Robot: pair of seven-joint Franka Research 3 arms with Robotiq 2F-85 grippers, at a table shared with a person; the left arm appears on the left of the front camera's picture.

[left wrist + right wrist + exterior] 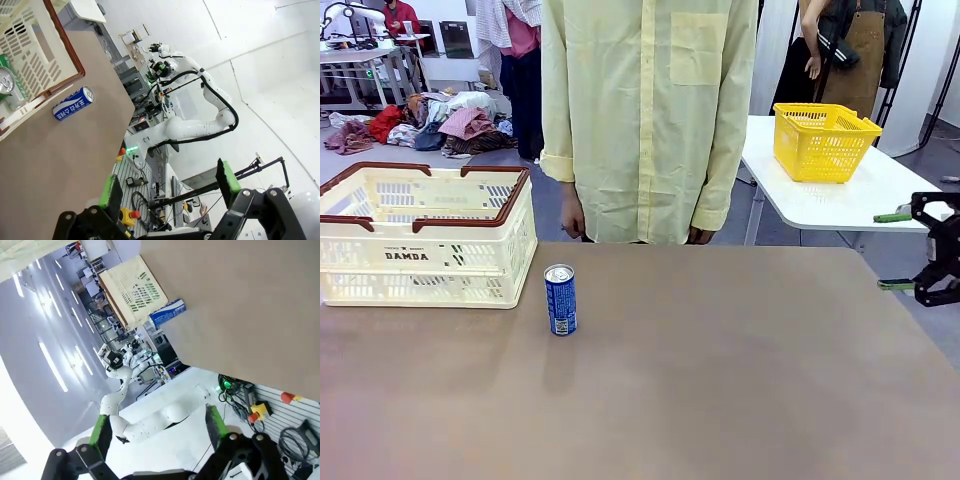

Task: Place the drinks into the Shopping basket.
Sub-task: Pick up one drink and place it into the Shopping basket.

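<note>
A blue drink can (560, 299) stands upright on the brown table, just right of the Shopping basket (425, 235), a cream slotted basket with a dark red rim. In the left wrist view the blue can (73, 103) lies outside the basket (35, 60), and a green can (6, 81) with a silver top rests inside it. My left gripper (169, 184) is open with nothing between its fingers. At the table's right edge my right gripper (893, 251) hangs open and empty, far from the can. The right wrist view shows that gripper (159, 427), the blue can (167, 312) and the basket (132, 285).
A person in a pale yellow shirt (645, 110) stands at the far edge of the table, hands (572, 222) down. A yellow mesh basket (823, 140) sits on a white table (830, 200) at the back right. Bare tabletop (720, 370) spreads between the can and my right gripper.
</note>
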